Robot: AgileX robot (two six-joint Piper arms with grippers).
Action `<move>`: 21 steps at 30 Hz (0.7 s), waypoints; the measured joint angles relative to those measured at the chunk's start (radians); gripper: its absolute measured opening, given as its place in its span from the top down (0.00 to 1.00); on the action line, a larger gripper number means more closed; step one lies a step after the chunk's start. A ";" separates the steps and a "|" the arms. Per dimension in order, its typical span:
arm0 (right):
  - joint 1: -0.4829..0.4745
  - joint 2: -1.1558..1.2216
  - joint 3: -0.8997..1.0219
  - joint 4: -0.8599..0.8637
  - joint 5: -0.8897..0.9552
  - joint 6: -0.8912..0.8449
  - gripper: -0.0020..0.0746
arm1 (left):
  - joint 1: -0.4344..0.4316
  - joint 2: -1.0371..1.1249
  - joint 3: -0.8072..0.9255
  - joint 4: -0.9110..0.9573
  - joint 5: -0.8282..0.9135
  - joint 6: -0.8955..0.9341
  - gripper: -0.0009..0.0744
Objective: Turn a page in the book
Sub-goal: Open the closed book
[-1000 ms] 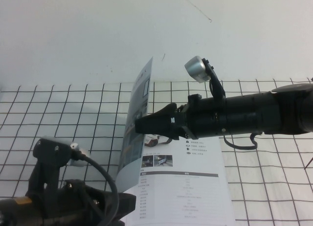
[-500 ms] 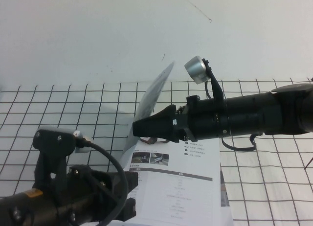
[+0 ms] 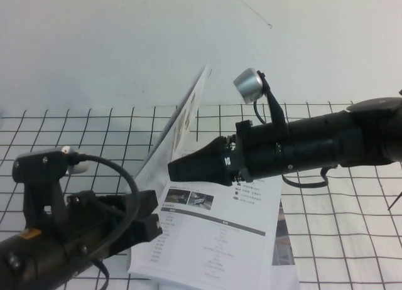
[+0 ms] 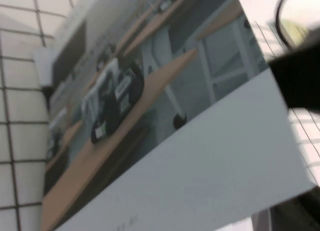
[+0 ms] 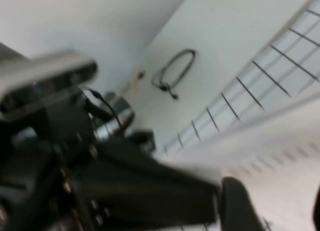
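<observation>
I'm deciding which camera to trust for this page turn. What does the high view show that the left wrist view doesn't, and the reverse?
Only the high view shows the whole scene: the right claw reaching across the book, pressed against the raised cover leaf, the open page with small photos and grey text, the left claw low at the book's left edge, and the gridded table.

Only the left wrist view shows the cover's outer face close up: robots on wooden desks.

Both share the lifted cover and the grid surface.
</observation>
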 joint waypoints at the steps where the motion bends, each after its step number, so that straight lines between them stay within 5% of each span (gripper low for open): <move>1: 0.000 0.000 0.000 -0.022 -0.008 0.000 0.56 | 0.000 0.000 0.000 -0.008 -0.019 0.000 0.99; 8: 0.005 0.016 0.009 -0.256 -0.223 0.007 0.93 | 0.000 0.008 0.000 -0.034 -0.125 -0.002 0.99; 21: 0.040 0.217 0.020 -0.344 -0.322 0.038 0.97 | 0.000 0.231 0.000 -0.045 -0.184 -0.002 0.99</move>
